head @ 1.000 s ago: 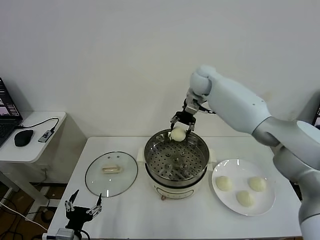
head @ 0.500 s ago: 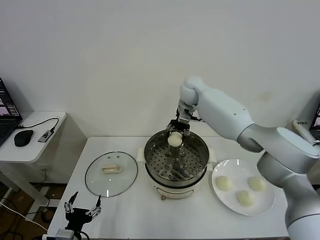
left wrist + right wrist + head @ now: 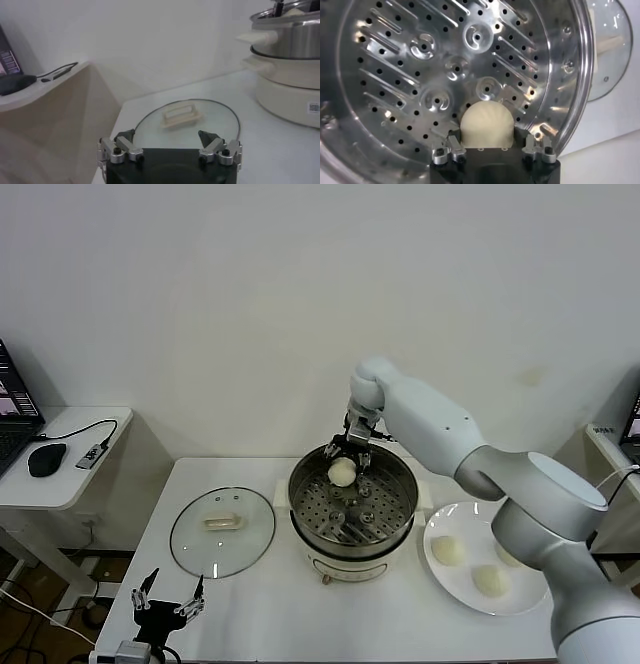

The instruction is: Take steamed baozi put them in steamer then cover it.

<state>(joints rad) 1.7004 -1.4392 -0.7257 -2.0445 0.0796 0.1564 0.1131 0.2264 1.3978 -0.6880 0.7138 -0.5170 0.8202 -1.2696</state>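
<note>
My right gripper (image 3: 343, 456) is opening around a cream-white baozi (image 3: 342, 472) over the far part of the steamer (image 3: 352, 514), just above its perforated tray (image 3: 445, 70). In the right wrist view the baozi (image 3: 486, 125) sits between the fingers. Three more baozi (image 3: 447, 550) lie on the white plate (image 3: 520, 596) to the steamer's right. The glass cover (image 3: 222, 530) lies flat on the table left of the steamer, and shows in the left wrist view (image 3: 187, 122). My left gripper (image 3: 167, 602) is open and parked at the table's front left edge.
A side table (image 3: 60, 474) with a mouse and cables stands to the left. The steamer's cream-white base (image 3: 290, 95) shows in the left wrist view. The wall stands close behind the steamer.
My right gripper has moved left and down with the baozi, from the steamer's far rim into the pot above the tray. The left arm has not moved.
</note>
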